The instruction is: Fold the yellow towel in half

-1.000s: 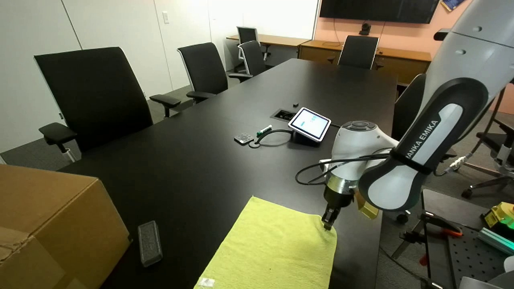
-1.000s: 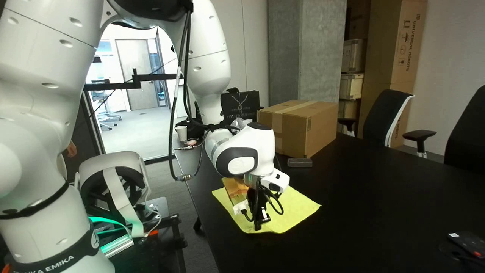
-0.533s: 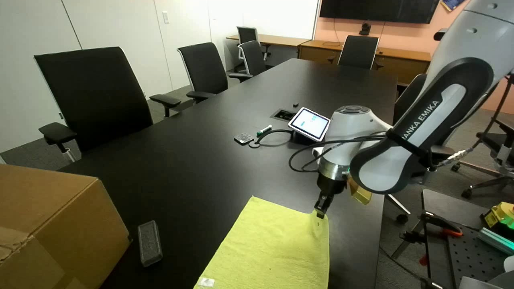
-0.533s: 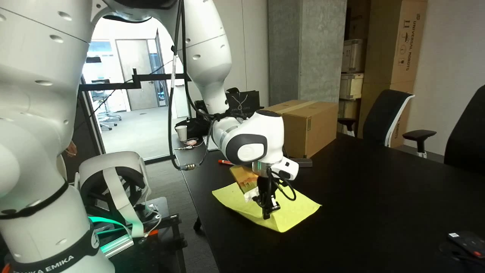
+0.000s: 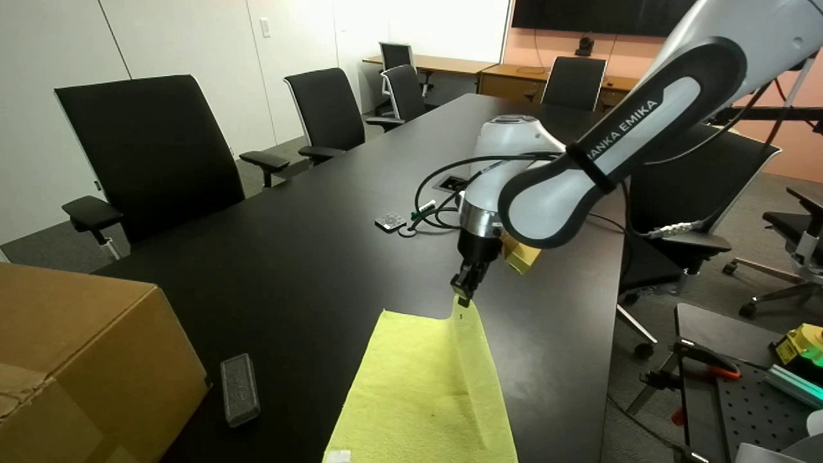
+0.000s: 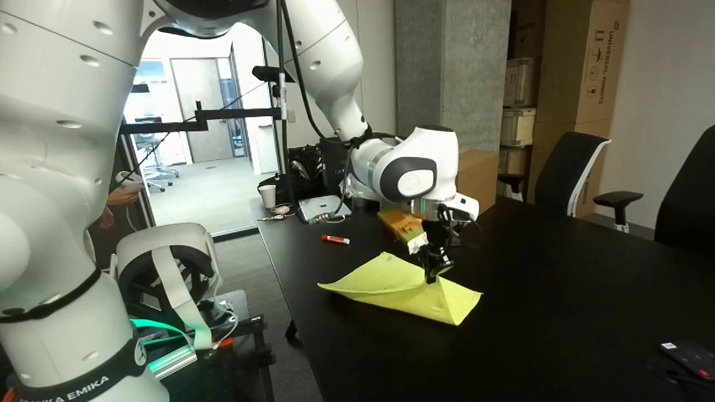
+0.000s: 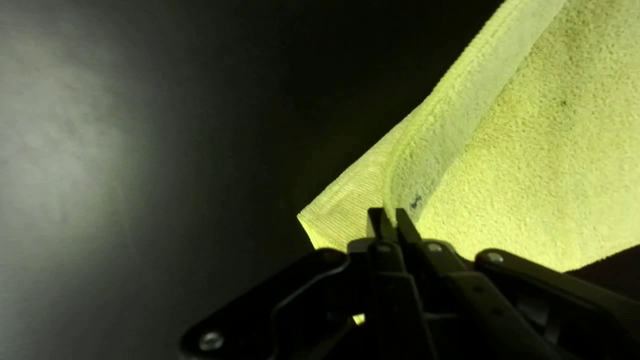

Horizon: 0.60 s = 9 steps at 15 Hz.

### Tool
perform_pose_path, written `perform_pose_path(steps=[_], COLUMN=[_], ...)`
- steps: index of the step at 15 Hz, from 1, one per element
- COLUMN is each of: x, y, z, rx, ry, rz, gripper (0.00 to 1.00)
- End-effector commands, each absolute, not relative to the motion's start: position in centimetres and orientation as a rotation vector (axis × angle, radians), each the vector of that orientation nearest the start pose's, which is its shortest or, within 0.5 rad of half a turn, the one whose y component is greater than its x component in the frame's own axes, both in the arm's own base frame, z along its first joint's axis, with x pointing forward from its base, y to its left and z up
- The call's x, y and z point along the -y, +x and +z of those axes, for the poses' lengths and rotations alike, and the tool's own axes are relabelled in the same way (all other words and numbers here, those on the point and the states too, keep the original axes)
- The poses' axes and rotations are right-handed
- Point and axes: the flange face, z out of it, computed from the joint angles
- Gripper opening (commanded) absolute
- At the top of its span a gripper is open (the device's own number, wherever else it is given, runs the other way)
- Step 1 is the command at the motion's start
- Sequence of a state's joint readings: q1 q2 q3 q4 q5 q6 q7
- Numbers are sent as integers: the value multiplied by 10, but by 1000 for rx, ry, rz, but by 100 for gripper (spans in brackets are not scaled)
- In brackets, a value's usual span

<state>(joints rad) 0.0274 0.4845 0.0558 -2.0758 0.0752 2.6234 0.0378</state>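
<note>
The yellow towel (image 5: 411, 379) lies on the dark table, with one corner and the edge beside it lifted and bent inward. In an exterior view the towel (image 6: 385, 273) shows a raised edge running to my gripper (image 6: 431, 277). My gripper (image 5: 464, 299) is shut on the lifted corner and holds it above the table. In the wrist view the fingertips (image 7: 392, 220) pinch the thin towel edge, and the towel (image 7: 540, 175) spreads flat to the right. Another towel corner lies on the table to the left below the fingers. The towel's near end is cut off in an exterior view.
A cardboard box (image 5: 96, 366) and a dark eraser-like block (image 5: 240, 390) stand on the table (image 5: 308, 283) beside the towel. A small square pad (image 5: 390, 222) and a green marker (image 5: 422, 209) lie farther along. A red marker (image 6: 335, 239) and laptop (image 6: 327, 208) lie near the towel's other end.
My gripper has risen and moved inward over the towel, pulling the held corner with it. The towel's edge has lifted and bent over, and the towel has shifted slightly.
</note>
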Motion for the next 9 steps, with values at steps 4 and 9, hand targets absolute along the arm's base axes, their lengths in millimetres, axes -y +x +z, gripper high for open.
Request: perform_pose_path(steps=[4,9], x=[-92,-141], y=[675,714], z=[188,186], rx=[18,42], ry=[-3132,-3130], rz=[-53,-98], gripper=[5,5])
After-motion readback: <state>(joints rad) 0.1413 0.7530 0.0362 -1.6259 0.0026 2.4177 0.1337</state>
